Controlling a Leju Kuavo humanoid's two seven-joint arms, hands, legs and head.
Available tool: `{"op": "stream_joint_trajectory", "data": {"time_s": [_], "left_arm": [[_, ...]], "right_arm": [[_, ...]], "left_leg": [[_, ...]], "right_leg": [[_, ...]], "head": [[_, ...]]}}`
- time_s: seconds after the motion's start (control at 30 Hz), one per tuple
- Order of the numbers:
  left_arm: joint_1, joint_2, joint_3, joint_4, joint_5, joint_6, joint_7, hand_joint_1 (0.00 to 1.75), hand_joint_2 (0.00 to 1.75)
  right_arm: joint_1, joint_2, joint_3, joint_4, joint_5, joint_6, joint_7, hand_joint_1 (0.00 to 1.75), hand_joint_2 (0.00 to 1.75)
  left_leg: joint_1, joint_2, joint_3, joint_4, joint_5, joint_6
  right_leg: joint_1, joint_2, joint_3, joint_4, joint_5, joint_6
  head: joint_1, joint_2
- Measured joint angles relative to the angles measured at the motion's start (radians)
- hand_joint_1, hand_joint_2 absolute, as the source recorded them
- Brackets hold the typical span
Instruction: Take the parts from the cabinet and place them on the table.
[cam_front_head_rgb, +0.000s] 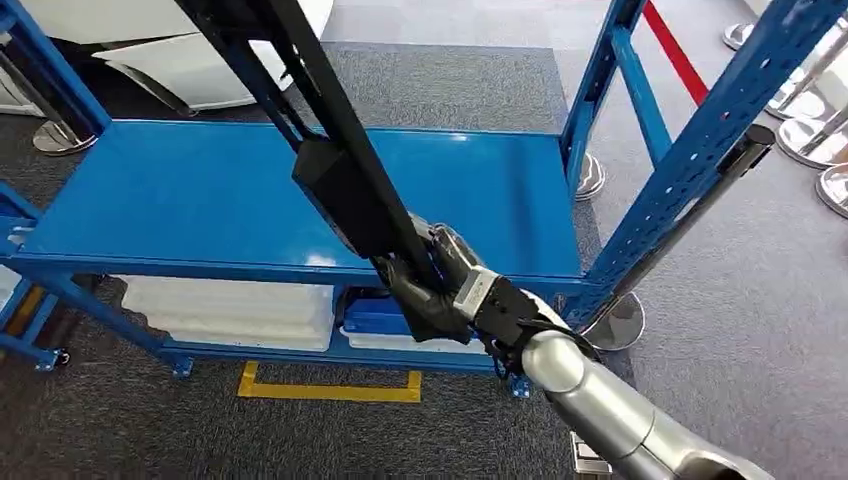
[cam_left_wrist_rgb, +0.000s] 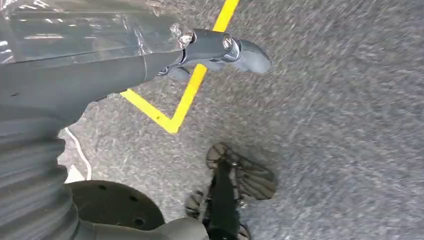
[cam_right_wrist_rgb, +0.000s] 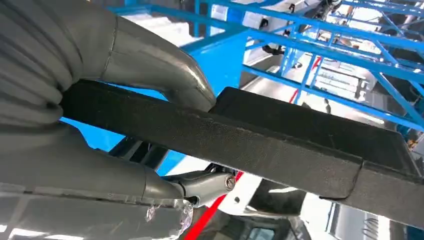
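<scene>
A long black bar-shaped part (cam_front_head_rgb: 340, 180) with a thicker black block along it slants up over the blue cabinet shelf (cam_front_head_rgb: 180, 200). My right hand (cam_front_head_rgb: 440, 285) grips its lower end in front of the shelf's front edge. In the right wrist view the same black part (cam_right_wrist_rgb: 280, 145) crosses the picture, with the thumb (cam_right_wrist_rgb: 150, 65) wrapped over it. My left hand (cam_left_wrist_rgb: 220, 47) hangs over the grey carpet, fingers apart and holding nothing.
White bins (cam_front_head_rgb: 235, 310) sit on the cabinet's lower shelf. Blue uprights (cam_front_head_rgb: 700, 150) stand at the cabinet's right. A yellow floor marking (cam_front_head_rgb: 330, 388) lies in front of it. Chrome stanchion bases (cam_front_head_rgb: 815, 140) and a red belt (cam_front_head_rgb: 675, 50) stand at the far right.
</scene>
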Motion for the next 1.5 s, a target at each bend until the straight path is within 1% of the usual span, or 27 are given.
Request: {"op": "stream_joint_trajectory", "data": {"time_s": [0.07, 0.1, 0.13, 0.17, 0.2, 0.3, 0.33, 0.43, 0.5, 0.57, 0.63, 0.67, 0.7, 0.8, 0.83, 0.87, 0.97, 1.03, 1.07, 1.13, 1.2, 1.27, 1.33, 1.37, 1.4, 1.47, 1.5], "left_arm": [[0.000, 0.000, 0.000, 0.000, 0.000, -0.003, 0.001, 0.00, 1.75], [0.000, 0.000, 0.000, 0.000, 0.000, -0.004, 0.001, 0.00, 1.75], [0.000, 0.000, 0.000, 0.000, 0.000, -0.003, 0.001, 0.00, 1.75], [0.000, 0.000, 0.000, 0.000, 0.001, -0.003, 0.001, 0.00, 1.75], [0.000, 0.000, 0.000, 0.000, 0.001, -0.003, 0.002, 0.00, 1.75], [0.002, 0.000, 0.000, 0.000, 0.002, -0.003, 0.002, 0.00, 1.75], [0.003, 0.001, 0.000, 0.001, 0.002, -0.003, 0.002, 0.00, 1.75], [0.003, 0.001, 0.000, 0.001, 0.003, -0.003, 0.005, 0.00, 1.75], [0.003, 0.001, 0.000, 0.001, 0.004, -0.003, 0.005, 0.00, 1.75], [0.003, 0.001, 0.000, 0.001, 0.007, -0.002, 0.005, 0.00, 1.75], [0.000, 0.001, 0.000, 0.001, 0.010, -0.002, 0.005, 0.00, 1.75], [-0.002, 0.003, 0.000, 0.001, 0.010, -0.002, 0.003, 0.00, 1.75], [-0.003, 0.003, 0.000, 0.001, 0.010, -0.002, 0.001, 0.00, 1.75], [-0.005, 0.003, 0.000, 0.001, 0.011, -0.002, -0.002, 0.00, 1.75], [-0.005, 0.002, 0.000, 0.001, 0.012, -0.002, -0.002, 0.00, 1.75], [-0.005, 0.002, 0.000, 0.001, 0.012, -0.002, -0.002, 0.00, 1.75], [-0.005, 0.002, 0.000, 0.001, 0.013, -0.002, -0.005, 0.00, 1.75], [-0.004, 0.002, 0.000, 0.001, 0.013, -0.002, -0.005, 0.00, 1.75], [-0.004, 0.002, 0.000, 0.001, 0.013, -0.002, -0.005, 0.00, 1.75], [-0.004, 0.002, 0.000, 0.001, 0.013, -0.003, -0.005, 0.00, 1.75], [-0.005, 0.002, 0.000, 0.001, 0.013, -0.003, -0.005, 0.00, 1.75], [-0.004, 0.002, 0.000, 0.001, 0.014, -0.003, -0.005, 0.00, 1.75], [-0.003, 0.002, 0.001, 0.001, 0.015, -0.003, -0.005, 0.00, 1.75], [-0.003, 0.002, 0.001, 0.001, 0.015, -0.003, -0.005, 0.00, 1.75], [-0.002, 0.002, 0.001, 0.001, 0.015, -0.003, -0.006, 0.00, 1.75], [-0.002, 0.002, 0.001, 0.001, 0.015, -0.003, -0.007, 0.00, 1.75], [-0.002, 0.002, 0.001, 0.001, 0.015, -0.003, -0.007, 0.00, 1.75]], "right_arm": [[0.002, 0.000, 0.000, 0.000, -0.006, -0.005, 0.000, 1.75, 1.75], [0.002, 0.000, 0.000, 0.000, -0.008, -0.006, 0.000, 1.75, 1.75], [0.002, 0.000, 0.000, 0.000, -0.010, -0.008, 0.000, 1.75, 1.75], [0.002, 0.000, -0.001, 0.000, -0.010, -0.008, 0.000, 1.75, 1.75], [0.002, 0.002, -0.001, 0.000, -0.011, -0.008, 0.000, 1.75, 1.75], [0.004, 0.003, -0.001, 0.000, -0.011, -0.010, 0.000, 1.75, 1.75], [0.003, 0.003, -0.001, 0.001, -0.011, -0.010, 0.000, 1.75, 1.75], [0.003, 0.008, -0.001, 0.001, -0.011, -0.010, 0.000, 1.75, 1.75], [0.003, 0.008, 0.000, 0.001, -0.013, -0.010, 0.000, 1.75, 1.75], [0.003, 0.009, 0.000, 0.002, -0.016, -0.010, 0.000, 1.75, 1.75], [0.003, 0.014, 0.000, 0.003, -0.019, -0.011, -0.001, 1.75, 1.75], [0.003, 0.016, 0.000, 0.003, -0.020, -0.012, -0.001, 1.75, 1.75], [0.002, 0.016, 0.000, 0.003, -0.021, -0.014, -0.002, 1.75, 1.75], [0.001, 0.020, 0.000, 0.003, -0.026, -0.017, -0.003, 1.75, 1.75], [0.003, 0.019, 0.000, 0.005, -0.026, -0.017, -0.003, 1.75, 1.75], [0.003, 0.019, 0.000, 0.006, -0.027, -0.017, -0.003, 1.75, 1.75], [0.004, 0.019, 0.000, 0.009, -0.027, -0.018, -0.003, 1.75, 1.75], [0.004, 0.019, 0.000, 0.011, -0.027, -0.018, -0.003, 1.75, 1.75], [0.004, 0.020, 0.000, 0.013, -0.027, -0.018, -0.003, 1.75, 1.75], [0.004, 0.020, 0.000, 0.014, -0.027, -0.018, -0.003, 1.75, 1.75], [0.002, 0.023, 0.000, 0.014, -0.027, -0.018, -0.004, 1.75, 1.75], [0.002, 0.024, 0.000, 0.015, -0.028, -0.018, -0.005, 1.75, 1.75], [0.002, 0.029, 0.000, 0.016, -0.028, -0.018, -0.005, 1.75, 1.75], [0.000, 0.032, 0.001, 0.017, -0.028, -0.018, -0.005, 1.75, 1.75], [-0.001, 0.038, 0.001, 0.018, -0.028, -0.018, -0.006, 1.75, 1.75], [-0.001, 0.044, 0.001, 0.019, -0.028, -0.018, -0.006, 1.75, 1.75], [-0.001, 0.047, 0.002, 0.020, -0.028, -0.018, -0.006, 1.75, 1.75]], "left_leg": [[0.003, 0.000, -0.031, 0.010, 0.015, -0.007], [0.006, 0.000, -0.046, 0.019, 0.021, -0.012], [0.007, 0.001, -0.057, 0.030, 0.026, -0.016], [0.003, 0.000, -0.067, 0.038, 0.030, -0.022], [0.003, 0.000, -0.071, 0.041, 0.036, -0.029], [0.005, -0.001, -0.077, 0.039, 0.061, -0.049], [0.010, -0.001, -0.083, 0.052, 0.042, -0.055], [0.012, -0.001, -0.143, 0.236, -0.132, -0.068], [0.011, -0.001, -0.163, 0.357, -0.169, -0.071], [0.010, -0.001, -0.110, 0.333, -0.103, -0.065], [0.007, -0.003, 0.010, 0.177, -0.056, -0.052], [0.003, -0.005, 0.075, 0.086, -0.082, -0.041], [0.000, -0.002, 0.110, 0.008, -0.103, -0.035], [-0.007, -0.003, 0.093, 0.015, -0.079, -0.022], [0.002, 0.003, 0.077, -0.003, -0.058, -0.010], [0.000, 0.005, 0.070, -0.004, -0.048, -0.003], [-0.001, 0.005, 0.016, 0.001, -0.009, 0.005], [-0.001, 0.005, -0.015, 0.008, 0.012, 0.004], [-0.001, 0.005, -0.035, 0.015, 0.023, 0.002], [-0.001, 0.005, -0.065, 0.028, 0.037, -0.003], [-0.004, 0.006, -0.085, 0.043, 0.051, -0.014], [-0.001, 0.006, -0.087, 0.037, 0.069, -0.025], [-0.004, 0.004, -0.091, 0.034, 0.082, -0.038], [0.002, 0.001, -0.099, 0.056, 0.055, -0.043], [0.004, 0.000, -0.117, 0.100, -0.001, -0.047], [0.009, 0.001, -0.160, 0.250, -0.114, -0.057], [0.010, 0.001, -0.176, 0.318, -0.136, -0.061]], "right_leg": [[-0.003, 0.000, 0.052, -0.037, 0.077, 0.003], [-0.004, 0.000, 0.110, -0.116, 0.111, 0.004], [-0.006, 0.000, 0.175, -0.210, 0.109, 0.005], [-0.001, 0.002, 0.217, -0.281, 0.065, 0.001], [0.003, 0.006, 0.230, -0.312, 0.053, -0.016], [0.007, 0.005, 0.210, -0.307, 0.069, -0.037], [0.002, 0.001, 0.205, -0.311, 0.082, -0.051], [0.005, 0.000, 0.166, -0.310, 0.112, -0.067], [0.009, 0.000, 0.138, -0.307, 0.133, -0.067], [0.012, 0.000, 0.107, -0.303, 0.154, -0.065], [0.014, 0.000, 0.087, -0.302, 0.173, -0.062], [0.014, 0.000, 0.082, -0.301, 0.180, -0.058], [0.018, -0.001, 0.079, -0.299, 0.186, -0.052], [0.008, -0.007, 0.079, -0.311, 0.216, -0.030], [0.009, -0.004, 0.070, -0.305, 0.206, -0.022], [0.008, -0.001, 0.060, -0.287, 0.168, -0.018], [0.004, 0.000, 0.009, -0.083, -0.008, -0.009], [0.004, 0.000, 0.007, 0.001, 0.005, -0.007], [0.004, 0.000, 0.032, -0.011, 0.050, -0.008], [0.004, 0.000, 0.126, -0.131, 0.112, -0.012], [0.012, 0.001, 0.232, -0.310, 0.055, -0.025], [0.017, 0.002, 0.228, -0.316, 0.058, -0.031], [0.011, 0.001, 0.218, -0.322, 0.073, -0.047], [0.007, -0.004, 0.213, -0.326, 0.083, -0.053], [0.006, -0.003, 0.201, -0.326, 0.093, -0.065], [0.006, -0.003, 0.178, -0.326, 0.111, -0.067], [0.006, -0.003, 0.167, -0.325, 0.119, -0.066]], "head": [[0.008, 0.000], [0.012, 0.000], [0.016, 0.000], [0.021, 0.000], [0.021, 0.000], [0.014, 0.000], [0.013, 0.000], [-0.007, 0.000], [-0.015, 0.000], [-0.024, 0.000], [-0.031, 0.000], [-0.033, 0.000], [-0.034, 0.000], [-0.031, 0.000], [-0.031, 0.000], [-0.027, 0.000], [-0.003, 0.000], [0.008, 0.000], [0.015, 0.000], [0.025, 0.000], [0.037, 0.000], [0.035, 0.000], [0.043, 0.000], [0.047, 0.000], [0.038, 0.000], [0.023, 0.000], [0.022, 0.000]]}}
